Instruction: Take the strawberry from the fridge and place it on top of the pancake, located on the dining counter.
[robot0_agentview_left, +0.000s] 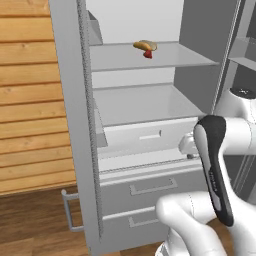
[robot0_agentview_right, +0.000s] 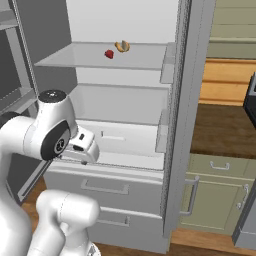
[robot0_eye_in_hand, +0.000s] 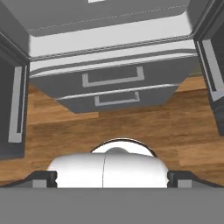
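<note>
My fridge (robot0_agentview_left: 150, 135) stands open in front of me, its left door (robot0_agentview_left: 70, 125) swung out against the wood-panelled wall (robot0_agentview_left: 30, 100). On the upper glass shelf (robot0_agentview_left: 150, 57) the strawberry (robot0_agentview_left: 148, 55) lies just in front of a yellow-brown bun (robot0_agentview_left: 145, 45); from the right base view the strawberry (robot0_agentview_right: 109, 54) sits just left of the bun (robot0_agentview_right: 122, 46). Below are a second shelf, a white bin and two drawers (robot0_eye_in_hand: 111, 87) with bar handles. My gripper (robot0_eye_in_hand: 112, 177) hangs low before the bin, well below the strawberry, pointing down at the drawers and wooden floor (robot0_eye_in_hand: 131, 127). Its tips sit far apart at the hand view's corners, holding nothing. Right of the fridge runs a dark brown counter (robot0_agentview_right: 225, 130) over pale green cabinets (robot0_agentview_right: 215, 200).
</note>
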